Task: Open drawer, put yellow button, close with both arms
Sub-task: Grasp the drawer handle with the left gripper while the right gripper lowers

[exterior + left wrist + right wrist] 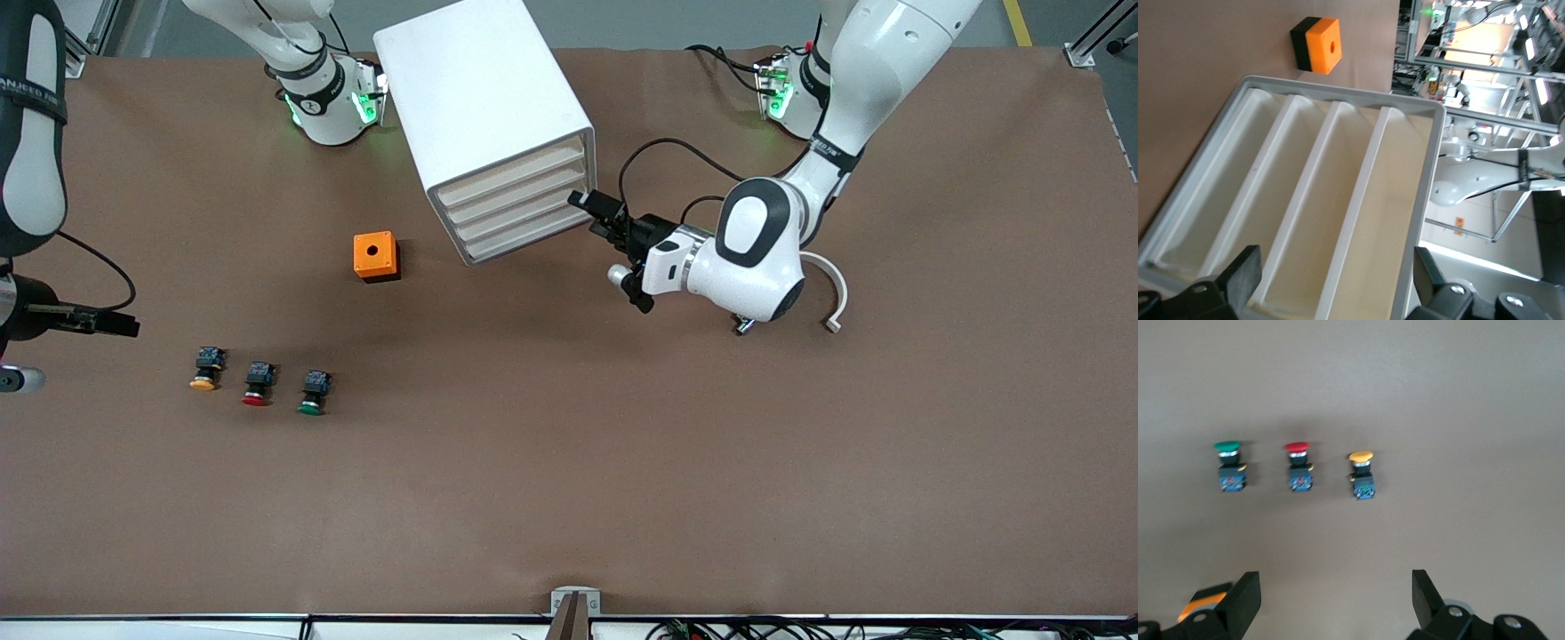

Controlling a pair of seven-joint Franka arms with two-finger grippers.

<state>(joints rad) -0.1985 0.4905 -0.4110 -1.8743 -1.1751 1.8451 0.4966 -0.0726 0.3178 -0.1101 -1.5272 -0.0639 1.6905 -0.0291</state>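
Observation:
The yellow button (204,369) stands on the brown table at the right arm's end of a row with a red button (258,384) and a green button (313,393). It also shows in the right wrist view (1361,475). The white drawer cabinet (484,107) has all its drawers (516,209) shut. My left gripper (594,213) is open and empty just in front of the drawer fronts (1338,200), its fingers (1245,273) spread across them. My right gripper (120,325) is open and empty over the table near the buttons, with its fingers (1426,595) wide apart.
An orange box (375,256) with a round hole on top sits between the cabinet and the buttons, and it shows in the left wrist view (1317,44). The brown table (622,462) stretches wide toward the front camera.

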